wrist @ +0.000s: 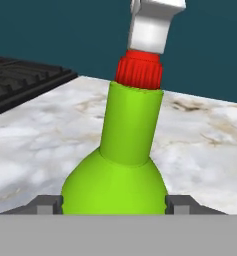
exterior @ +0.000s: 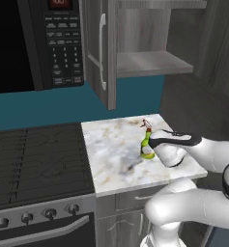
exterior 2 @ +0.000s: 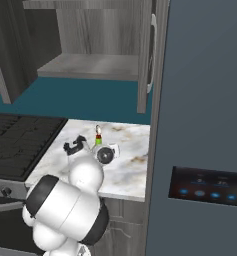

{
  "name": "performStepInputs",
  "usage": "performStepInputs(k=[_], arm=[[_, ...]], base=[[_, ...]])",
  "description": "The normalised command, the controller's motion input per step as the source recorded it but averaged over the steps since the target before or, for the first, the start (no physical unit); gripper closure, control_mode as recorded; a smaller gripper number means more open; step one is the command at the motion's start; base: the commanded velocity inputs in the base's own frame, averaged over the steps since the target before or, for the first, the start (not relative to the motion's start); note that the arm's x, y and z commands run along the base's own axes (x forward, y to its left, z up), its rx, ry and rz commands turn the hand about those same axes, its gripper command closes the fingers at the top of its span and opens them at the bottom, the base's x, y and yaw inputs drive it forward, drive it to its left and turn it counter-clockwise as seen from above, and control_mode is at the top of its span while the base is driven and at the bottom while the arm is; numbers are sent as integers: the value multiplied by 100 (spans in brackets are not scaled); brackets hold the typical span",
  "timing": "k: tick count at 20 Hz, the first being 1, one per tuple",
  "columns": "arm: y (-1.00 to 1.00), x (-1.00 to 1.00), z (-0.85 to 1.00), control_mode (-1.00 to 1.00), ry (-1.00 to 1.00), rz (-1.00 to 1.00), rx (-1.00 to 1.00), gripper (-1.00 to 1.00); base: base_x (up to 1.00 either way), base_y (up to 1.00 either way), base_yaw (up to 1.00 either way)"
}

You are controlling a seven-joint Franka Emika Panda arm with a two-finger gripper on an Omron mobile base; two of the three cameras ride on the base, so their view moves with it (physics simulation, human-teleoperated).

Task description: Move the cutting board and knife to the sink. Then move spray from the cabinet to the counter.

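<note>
end effector sits low at the spray, its fingertips spread on either side of the green belly, whether touching i cannot tell. the bottle stands upright on the table, center-right of the left base frame, likely just set down. the arm reaches in level from the right.
</note>
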Motion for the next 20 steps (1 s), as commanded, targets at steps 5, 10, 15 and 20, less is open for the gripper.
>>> performStepInputs(k=[5, 10, 15, 20], arm=[[29, 0, -40, -100, -12, 0, 1, 100], [37, 0, -17, -100, -11, 0, 0, 100], [38, 0, -7, -100, -4, 0, 0, 100], [26, 0, -5, -100, 0, -1, 0, -100]], base=[[0, 0, 0], [0, 0, 0], [0, 0, 0], [0, 0, 0]])
